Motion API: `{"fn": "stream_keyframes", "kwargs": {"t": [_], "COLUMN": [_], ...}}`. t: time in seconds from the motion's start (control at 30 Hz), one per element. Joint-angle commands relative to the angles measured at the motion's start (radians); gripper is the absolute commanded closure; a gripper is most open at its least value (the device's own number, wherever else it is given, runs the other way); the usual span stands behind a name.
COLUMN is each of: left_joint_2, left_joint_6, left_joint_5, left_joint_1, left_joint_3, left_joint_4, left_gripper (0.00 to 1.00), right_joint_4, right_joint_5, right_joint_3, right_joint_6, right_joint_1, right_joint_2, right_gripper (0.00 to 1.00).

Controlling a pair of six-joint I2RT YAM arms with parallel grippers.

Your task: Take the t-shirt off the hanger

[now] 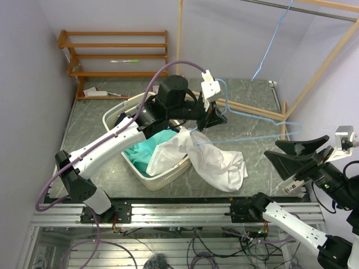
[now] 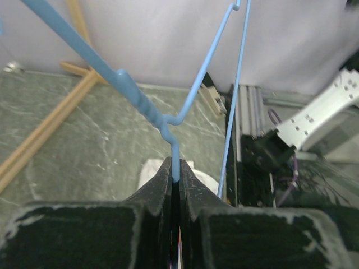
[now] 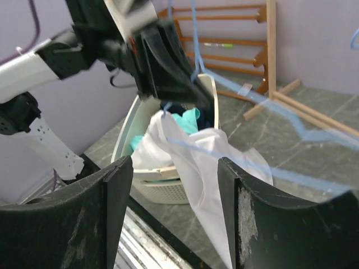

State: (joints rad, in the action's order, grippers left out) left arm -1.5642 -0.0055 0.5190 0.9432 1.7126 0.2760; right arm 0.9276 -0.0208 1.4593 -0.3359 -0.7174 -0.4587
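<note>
Nearest the viewer, an aluminium rail carries two arm bases at the edge of a dark, marbled green table, enclosed by pale lilac walls. At near right, the right gripper hangs over the table's right edge with its two black fingers apart and nothing between them. At centre, one white t-shirt, soft and crumpled, drapes over the rim of one cream slatted plastic basket and spills onto the table to its right; teal cloth lies inside the basket. Just beyond, the left gripper is closed tight on the neck of one thin light-blue wire hanger, which extends rightward above the table, with the shirt's upper edge close beneath it. Farthest, one three-tier wooden shelf stands at far left and one wooden rack frame at far right.
</note>
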Motion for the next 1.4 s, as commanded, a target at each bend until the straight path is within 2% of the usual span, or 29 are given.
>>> {"fn": "stream_keyframes", "kwargs": {"t": [0.0,0.2,0.4,0.67,0.73,0.8,0.9,0.93,0.97,1.03,1.1,1.37], "left_joint_2": [0.035,0.108,0.133,0.176,0.177,0.178,0.181,0.182,0.184,0.187,0.197,0.255], "left_joint_6": [0.059,0.089,0.082,0.066,0.065,0.065,0.055,0.049,0.046,0.040,0.033,0.017], "left_joint_5": [0.147,0.173,0.191,0.184,0.182,0.178,0.167,0.156,0.142,0.110,0.072,-0.106], "left_joint_1": [0.005,0.022,0.027,0.026,0.026,0.026,0.027,0.027,0.028,0.026,0.026,0.027], "left_joint_3": [-0.068,-0.170,-0.164,-0.192,-0.192,-0.191,-0.194,-0.194,-0.193,-0.191,-0.190,-0.147], "left_joint_4": [0.091,0.109,0.101,0.066,0.066,0.062,0.054,0.053,0.055,0.059,0.060,0.059], "left_gripper": [0.93,0.93,0.93,0.93,0.93,0.93,0.93,0.93,0.87,0.66,0.53,0.23], "right_joint_4": [-0.036,-0.058,-0.024,-0.045,-0.046,-0.043,-0.031,-0.021,-0.014,-0.006,-0.001,0.060], "right_joint_5": [0.056,0.053,0.100,0.164,0.186,0.199,0.179,0.148,0.115,0.042,-0.015,-0.316], "right_joint_3": [0.082,0.083,0.004,-0.096,-0.106,-0.113,-0.115,-0.112,-0.110,-0.105,-0.091,0.010], "right_joint_6": [0.080,0.133,0.150,0.153,0.152,0.152,0.150,0.146,0.137,0.126,0.114,0.049], "right_joint_1": [0.001,0.001,0.001,0.000,0.001,0.000,0.000,0.001,0.000,0.001,0.000,-0.001], "right_joint_2": [-0.081,-0.143,-0.205,-0.199,-0.206,-0.211,-0.219,-0.220,-0.218,-0.204,-0.185,-0.099], "right_gripper": [0.38,0.37,0.39,0.43,0.50,0.62,0.93,1.00,1.00,1.00,1.00,1.00]}}
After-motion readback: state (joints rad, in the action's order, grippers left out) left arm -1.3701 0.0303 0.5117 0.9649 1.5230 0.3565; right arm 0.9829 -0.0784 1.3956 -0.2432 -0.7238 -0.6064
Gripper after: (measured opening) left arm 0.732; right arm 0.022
